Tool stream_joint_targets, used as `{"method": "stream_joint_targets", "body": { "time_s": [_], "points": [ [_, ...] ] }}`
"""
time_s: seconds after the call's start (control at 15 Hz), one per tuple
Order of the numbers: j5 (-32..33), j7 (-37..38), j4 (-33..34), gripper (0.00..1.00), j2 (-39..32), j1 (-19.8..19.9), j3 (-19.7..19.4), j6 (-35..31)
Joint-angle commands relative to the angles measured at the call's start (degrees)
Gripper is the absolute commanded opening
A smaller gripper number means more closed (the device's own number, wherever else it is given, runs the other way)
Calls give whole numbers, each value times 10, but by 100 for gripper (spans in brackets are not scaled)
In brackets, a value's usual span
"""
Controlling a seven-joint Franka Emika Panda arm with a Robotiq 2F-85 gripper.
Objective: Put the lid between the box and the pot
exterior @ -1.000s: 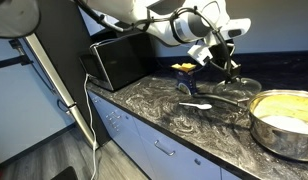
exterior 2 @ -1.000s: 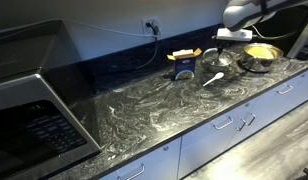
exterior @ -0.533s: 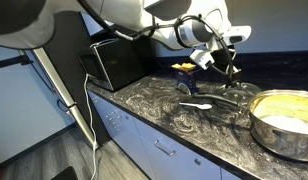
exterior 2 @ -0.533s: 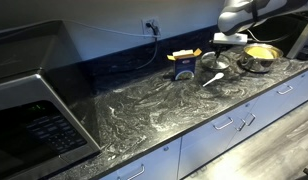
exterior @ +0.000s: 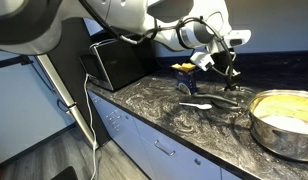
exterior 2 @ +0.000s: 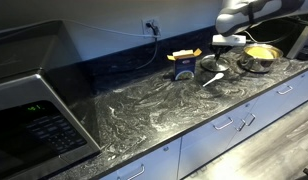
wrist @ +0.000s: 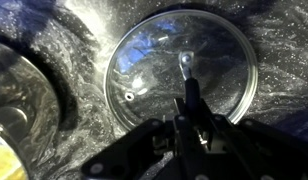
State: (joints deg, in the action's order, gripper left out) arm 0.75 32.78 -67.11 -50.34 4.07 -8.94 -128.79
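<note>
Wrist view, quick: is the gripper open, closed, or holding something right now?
Gripper: closed, its fingers drawn together on the centre knob of the lid, so it appears to be holding the lid.

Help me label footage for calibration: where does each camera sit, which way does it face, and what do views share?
Exterior view: beside the large shiny steel pot, facing along the marbled counter; arm and gripper show.
Exterior view: by the dark microwave, facing the far pot; arm shows.
Wrist view: straight down on the round glass lid; gripper fingers only.
All share lid and pot.
</note>
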Motion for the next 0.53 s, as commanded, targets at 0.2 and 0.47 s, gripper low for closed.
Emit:
{"method": "stream_joint_targets", "body": {
  "time_s": [0.2, 0.47],
  "points": [
    [-14, 0, 43, 54, -15, -1, -4, 43],
    [-20, -2, 21, 84, 17, -2, 2, 36]
  ]
}}
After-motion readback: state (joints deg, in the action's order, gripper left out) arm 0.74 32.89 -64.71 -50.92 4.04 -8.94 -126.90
